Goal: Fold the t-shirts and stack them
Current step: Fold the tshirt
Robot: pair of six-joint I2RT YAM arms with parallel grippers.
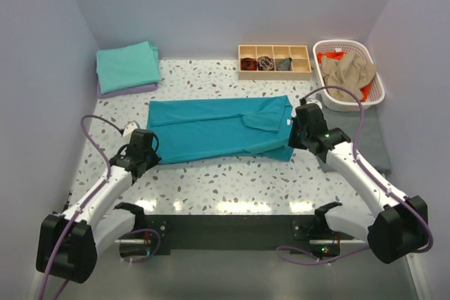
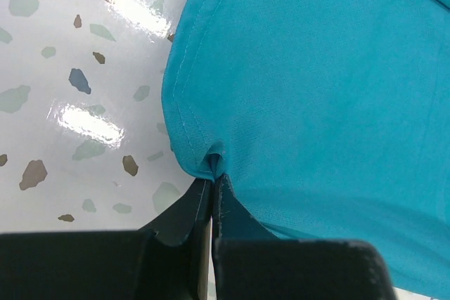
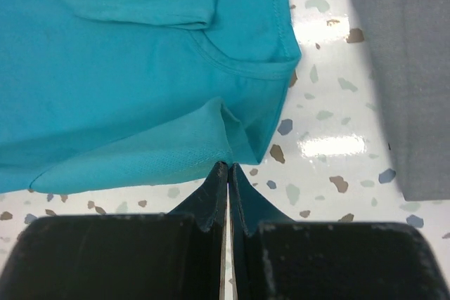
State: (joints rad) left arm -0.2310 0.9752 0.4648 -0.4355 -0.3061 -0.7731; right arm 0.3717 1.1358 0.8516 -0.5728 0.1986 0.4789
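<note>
T-shirts, five counted: one deep teal shirt [image 1: 218,130] alone on worktop [image 1: 232,180]; two stacked, aqua-green shirt [image 1: 128,66] over lavender shirt [image 1: 130,90]; two in basket, tan shirt [image 1: 348,70] and orange shirt [image 1: 330,55]. One white lattice basket [image 1: 349,44]. One wooden tray [image 1: 274,74], four compartments, three small items [image 1: 265,62] inside. One grey mat [image 1: 373,135]. Two arms, two hands: left hand [image 2: 212,180], right hand [image 3: 228,170].

We see a speckled terrazzo table [image 1: 232,180] set between plain pale walls [image 1: 232,5]. At its far edge stands a wooden tray [image 1: 274,74] of four compartments, with small dark items in three. Just right of it sits a white lattice basket [image 1: 348,103]. A grey cloth [image 1: 376,131] lies flat along the table's right side.
</note>
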